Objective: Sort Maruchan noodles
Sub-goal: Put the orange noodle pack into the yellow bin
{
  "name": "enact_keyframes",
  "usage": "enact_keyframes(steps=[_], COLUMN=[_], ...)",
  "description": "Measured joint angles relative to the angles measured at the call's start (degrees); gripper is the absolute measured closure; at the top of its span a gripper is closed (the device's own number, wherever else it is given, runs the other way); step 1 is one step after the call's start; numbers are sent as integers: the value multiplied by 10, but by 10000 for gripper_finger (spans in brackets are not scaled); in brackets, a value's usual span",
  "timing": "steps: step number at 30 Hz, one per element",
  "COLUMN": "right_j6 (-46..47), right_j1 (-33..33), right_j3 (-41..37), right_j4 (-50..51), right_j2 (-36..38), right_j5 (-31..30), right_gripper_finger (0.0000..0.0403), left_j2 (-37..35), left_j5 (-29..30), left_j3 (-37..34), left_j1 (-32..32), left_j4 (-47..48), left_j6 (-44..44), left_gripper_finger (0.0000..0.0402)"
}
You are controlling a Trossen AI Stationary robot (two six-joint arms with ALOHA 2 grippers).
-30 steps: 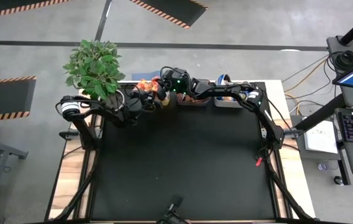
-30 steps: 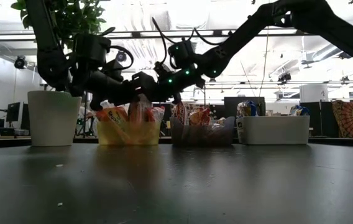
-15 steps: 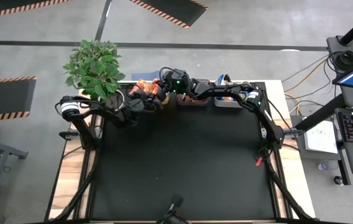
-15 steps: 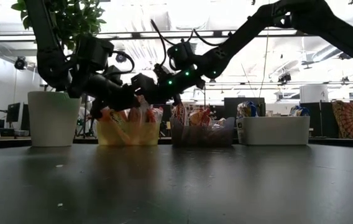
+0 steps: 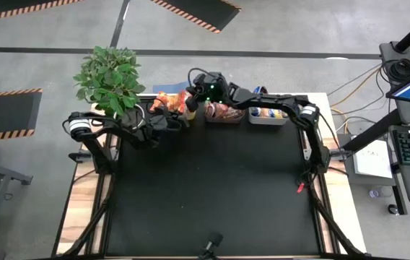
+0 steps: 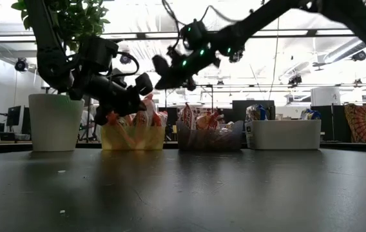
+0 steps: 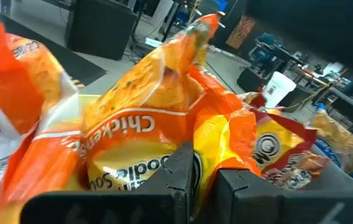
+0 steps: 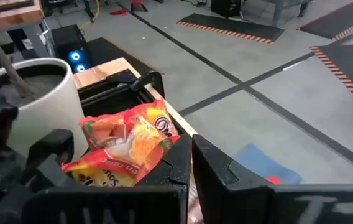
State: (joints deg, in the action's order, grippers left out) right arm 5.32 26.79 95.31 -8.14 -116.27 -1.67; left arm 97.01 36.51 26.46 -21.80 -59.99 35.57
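Resting upright in the far-left yellow bin, the orange noodle packets look light, crinkly and slippery, best pinched by an edge, while the left gripper has its fingers around one and the right gripper is pressed together, empty.

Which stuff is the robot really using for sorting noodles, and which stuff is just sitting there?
For the job:
- orange noodle packets
- yellow-green bin
- dark bin
- white bin
- left gripper, fingers apart around an orange packet
- right gripper, shut

Just there:
- potted plant
- white pot
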Motion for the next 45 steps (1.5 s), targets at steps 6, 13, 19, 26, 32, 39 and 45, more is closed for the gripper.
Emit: enact_keyframes(steps=[6,13,19,26,32,39,45], right_j6=[-8,-9,7,37,56,80,76], right_j1=[-2,-21,-52,-83,-104,-107,-107], right_j3=[0,-24,-95,-220,-352,-443,-460], right_j4=[134,261,262,219,99,-16,-29], right_j2=[80,167,237,326,399,444,450], right_j5=[0,0,1,1,1,0,0], right_gripper_finger=[394,394,394,394,394,394,394], left_j2=[-24,-67,-92,-138,-173,-129,-61], left_j5=[0,9,13,-22,-30,35,111], left_j3=[0,-1,-1,-1,13,73,136], left_j1=[6,6,9,13,15,5,-14], left_j4=[6,64,97,114,111,115,206], left_j6=[-20,-20,-22,-71,-158,-277,-291], left_gripper_finger=[369,332,283,223,212,212,220])
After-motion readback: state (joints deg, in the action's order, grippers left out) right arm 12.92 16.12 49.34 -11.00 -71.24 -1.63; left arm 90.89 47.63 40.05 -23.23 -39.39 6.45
